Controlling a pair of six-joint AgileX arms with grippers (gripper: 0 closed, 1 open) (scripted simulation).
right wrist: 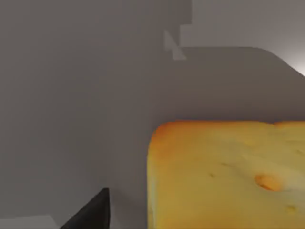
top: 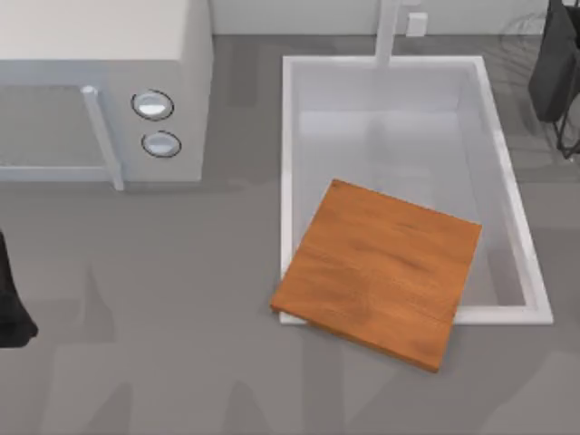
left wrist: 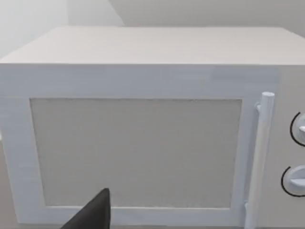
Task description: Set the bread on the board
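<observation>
The bread [right wrist: 224, 176], a yellow-orange chunk with a few reddish specks, sits close up in the right wrist view on a grey surface. My right arm [top: 555, 68] is over the bread, out of the top view. The board [top: 381, 272], a reddish-brown wooden slab, lies tilted across the front left corner of the white sink [top: 507, 227], partly over the basin and partly over the counter. My left arm [top: 11, 308] is parked at the left edge, well away from the board.
A white microwave [top: 100, 91] stands at the back left with its door [left wrist: 136, 152] shut, a vertical handle [left wrist: 259, 157] and two round knobs [top: 152, 105]. A tap [top: 390, 32] rises behind the sink. Grey counter stretches along the front.
</observation>
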